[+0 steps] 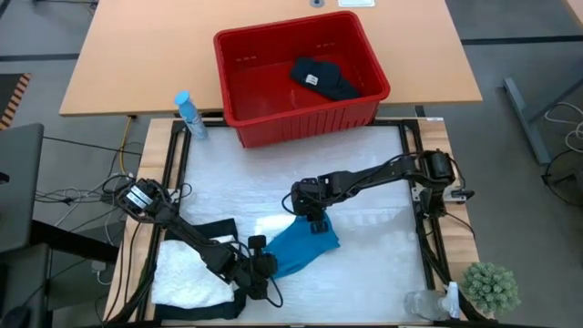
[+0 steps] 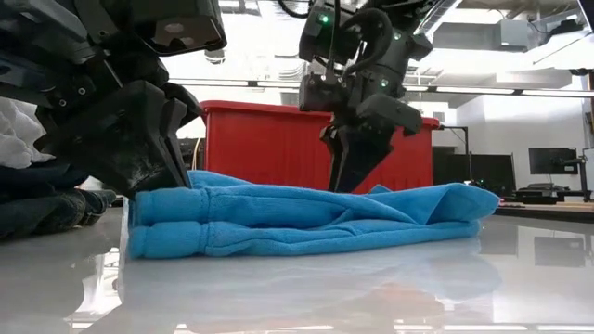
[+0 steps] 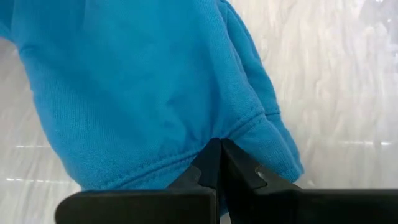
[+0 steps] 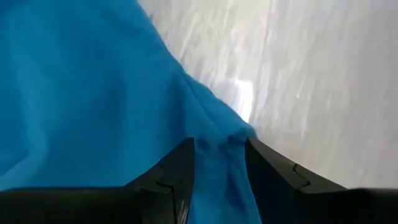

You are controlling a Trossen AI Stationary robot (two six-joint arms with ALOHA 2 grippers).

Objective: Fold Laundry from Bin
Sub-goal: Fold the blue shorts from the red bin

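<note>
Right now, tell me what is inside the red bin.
The red bin holds one dark garment bearing a small white label, lying in its far right corner. The rest of the floor shows bare red. Anything beneath that garment is covered and cannot be seen.

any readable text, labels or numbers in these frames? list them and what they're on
None can be read.
Small white tag on the dark folded garment in the red rectangular plastic bin: too small to read.
Label on the light blue spray bottle beside the bin: blurred.
Bright blue cloth: no print visible.

Overhead, table-level, two close wrist views
</note>
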